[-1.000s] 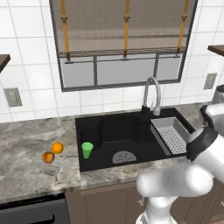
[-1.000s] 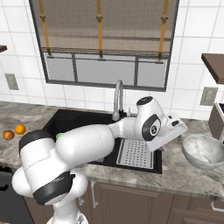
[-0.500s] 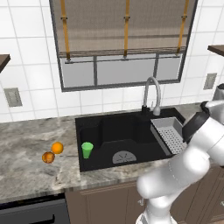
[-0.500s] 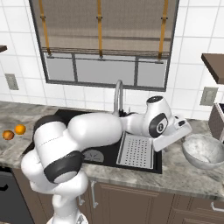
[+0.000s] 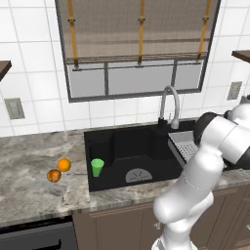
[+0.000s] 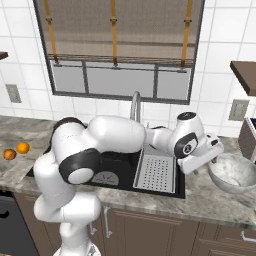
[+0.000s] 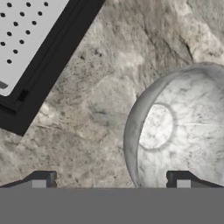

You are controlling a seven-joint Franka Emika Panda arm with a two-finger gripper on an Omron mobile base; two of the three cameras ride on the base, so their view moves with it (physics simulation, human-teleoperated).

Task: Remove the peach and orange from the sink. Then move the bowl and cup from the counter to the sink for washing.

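From my station I see the hand (image 7: 111, 180) above the counter (image 7: 100, 87), to the right of the sink (image 5: 129, 154). Its two dark fingertips (image 7: 41, 180) stand far apart and nothing is between them, so the hand is wide and holds nothing. In the hand view the rim of the bowl (image 7: 183, 127) lies just by one fingertip, while the other fingertip is over bare stone; I cannot tell if the fingertip touches the rim or is only above it.

In the right base view the hand (image 6: 212, 156) is just beside the left rim of the bowl (image 6: 234, 173). The bowl stands upright on the counter (image 6: 200, 200), whitish-grey and marbled, with a round flat bottom inside.

The green cup (image 5: 97, 167) stands upright inside the black sink, near its left wall, and the grey drain plate (image 5: 139, 176) is to its right. A perforated grey rack (image 6: 156, 173) lies in the right part of the sink, next to the curved silver faucet (image 5: 169, 105).

The orange (image 5: 64, 165) and the peach (image 5: 53, 176) lie on the counter left of the sink, close together, the peach a little nearer to the front edge. In the right base view the orange (image 6: 22, 147) and the peach (image 6: 9, 154) are at the far left.
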